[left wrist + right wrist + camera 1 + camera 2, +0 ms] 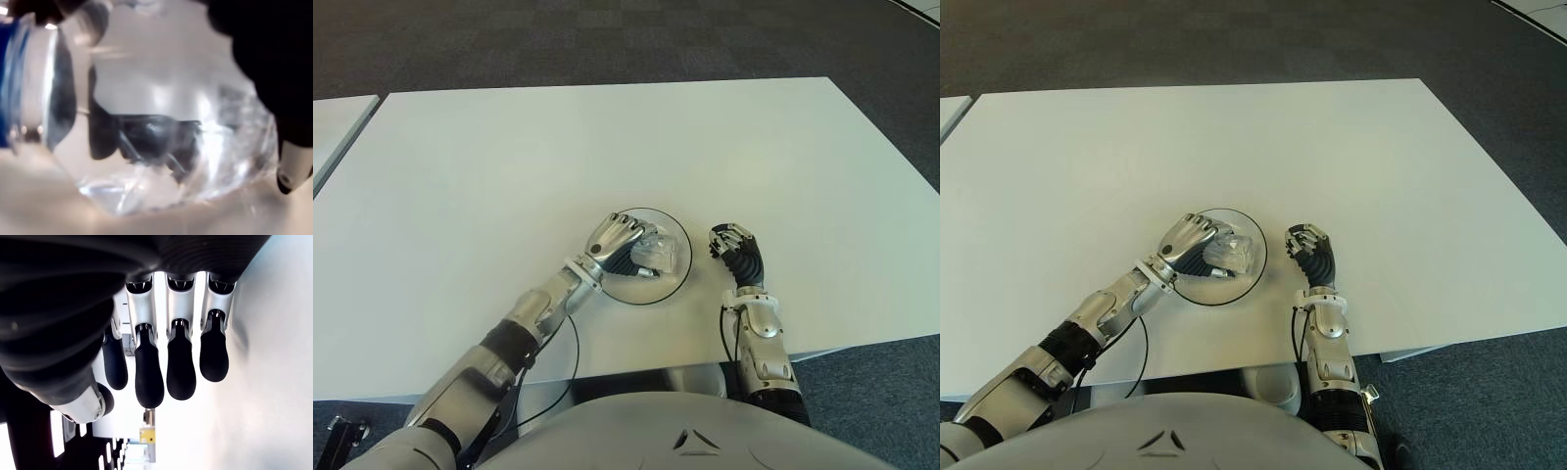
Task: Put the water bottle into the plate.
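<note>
A clear plastic water bottle lies on a round plate with a dark rim, near the front of the white table. My left hand covers the bottle from the left, its fingers curled over it. The left wrist view is filled by the bottle's transparent body, with a blue band at one end and a dark fingertip against its side. My right hand shows just right of the plate, apart from it. Its fingers hang relaxed with nothing between them.
A black cable loops beside my left forearm at the table's front edge. A second white table stands at the far left, across a narrow gap. Dark carpet lies beyond the far edge.
</note>
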`<state>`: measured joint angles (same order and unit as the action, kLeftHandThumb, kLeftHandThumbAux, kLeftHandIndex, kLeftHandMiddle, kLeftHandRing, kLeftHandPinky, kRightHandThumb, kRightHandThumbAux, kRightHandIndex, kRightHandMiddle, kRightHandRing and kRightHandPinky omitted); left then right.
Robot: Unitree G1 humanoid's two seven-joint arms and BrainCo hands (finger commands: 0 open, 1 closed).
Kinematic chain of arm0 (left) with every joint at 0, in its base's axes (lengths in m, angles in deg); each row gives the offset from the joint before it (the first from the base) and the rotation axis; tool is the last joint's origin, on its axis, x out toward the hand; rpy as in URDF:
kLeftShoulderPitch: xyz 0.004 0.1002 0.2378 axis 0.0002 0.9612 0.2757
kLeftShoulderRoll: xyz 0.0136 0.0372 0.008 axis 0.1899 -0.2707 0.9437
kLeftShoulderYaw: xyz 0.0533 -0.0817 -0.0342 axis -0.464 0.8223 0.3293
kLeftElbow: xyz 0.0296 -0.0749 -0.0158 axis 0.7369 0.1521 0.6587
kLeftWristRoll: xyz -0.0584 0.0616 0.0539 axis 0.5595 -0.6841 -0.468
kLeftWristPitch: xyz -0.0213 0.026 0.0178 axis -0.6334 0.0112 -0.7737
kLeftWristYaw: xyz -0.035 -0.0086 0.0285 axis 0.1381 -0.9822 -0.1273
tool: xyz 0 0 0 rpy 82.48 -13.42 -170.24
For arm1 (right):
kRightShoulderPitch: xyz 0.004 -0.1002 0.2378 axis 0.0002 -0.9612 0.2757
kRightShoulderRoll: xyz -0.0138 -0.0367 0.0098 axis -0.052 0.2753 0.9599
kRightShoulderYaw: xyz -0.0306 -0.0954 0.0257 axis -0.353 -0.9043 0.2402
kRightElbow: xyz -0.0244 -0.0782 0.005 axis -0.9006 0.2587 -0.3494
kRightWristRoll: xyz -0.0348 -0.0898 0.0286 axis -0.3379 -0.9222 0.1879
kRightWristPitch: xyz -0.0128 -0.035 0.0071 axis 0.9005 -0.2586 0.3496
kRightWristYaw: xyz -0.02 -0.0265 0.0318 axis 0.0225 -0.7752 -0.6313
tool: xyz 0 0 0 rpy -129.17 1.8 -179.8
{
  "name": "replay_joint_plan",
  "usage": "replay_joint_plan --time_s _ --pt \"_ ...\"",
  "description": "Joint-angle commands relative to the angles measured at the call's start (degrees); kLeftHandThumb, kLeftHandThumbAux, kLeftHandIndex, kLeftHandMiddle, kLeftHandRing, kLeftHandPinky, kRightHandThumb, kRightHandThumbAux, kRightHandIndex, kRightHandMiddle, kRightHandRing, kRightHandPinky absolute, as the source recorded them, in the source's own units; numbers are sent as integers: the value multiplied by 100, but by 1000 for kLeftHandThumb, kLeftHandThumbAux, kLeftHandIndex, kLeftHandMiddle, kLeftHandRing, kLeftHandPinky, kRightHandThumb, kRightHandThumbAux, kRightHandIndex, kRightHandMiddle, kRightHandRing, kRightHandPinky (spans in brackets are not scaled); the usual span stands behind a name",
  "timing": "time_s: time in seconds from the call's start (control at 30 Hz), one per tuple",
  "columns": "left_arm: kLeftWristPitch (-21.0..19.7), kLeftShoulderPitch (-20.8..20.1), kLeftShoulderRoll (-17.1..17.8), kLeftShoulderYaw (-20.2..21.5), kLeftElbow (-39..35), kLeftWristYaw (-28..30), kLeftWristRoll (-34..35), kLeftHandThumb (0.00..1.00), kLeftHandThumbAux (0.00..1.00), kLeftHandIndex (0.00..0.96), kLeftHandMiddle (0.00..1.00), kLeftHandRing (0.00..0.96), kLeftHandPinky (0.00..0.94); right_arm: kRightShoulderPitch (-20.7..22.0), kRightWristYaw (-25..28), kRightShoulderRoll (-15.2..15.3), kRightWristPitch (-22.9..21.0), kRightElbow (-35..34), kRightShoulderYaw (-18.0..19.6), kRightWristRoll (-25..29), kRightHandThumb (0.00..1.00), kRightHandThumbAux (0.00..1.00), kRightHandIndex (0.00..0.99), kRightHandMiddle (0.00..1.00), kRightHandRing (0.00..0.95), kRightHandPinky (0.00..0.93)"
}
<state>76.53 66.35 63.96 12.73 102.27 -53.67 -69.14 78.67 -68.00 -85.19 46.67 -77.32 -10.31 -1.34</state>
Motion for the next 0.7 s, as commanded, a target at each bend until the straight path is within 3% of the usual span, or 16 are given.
replay_joint_plan --time_s 0.03,0.7 --pt "-9 -24 15 -234 340 -195 -201 745 697 443 886 885 893 -100 1 -30 -206 126 -2 28 704 729 437 657 646 642" --pt "-41 -118 32 -452 618 -351 -160 745 697 443 878 878 887 -101 72 -18 -181 135 29 109 703 730 437 664 649 637"
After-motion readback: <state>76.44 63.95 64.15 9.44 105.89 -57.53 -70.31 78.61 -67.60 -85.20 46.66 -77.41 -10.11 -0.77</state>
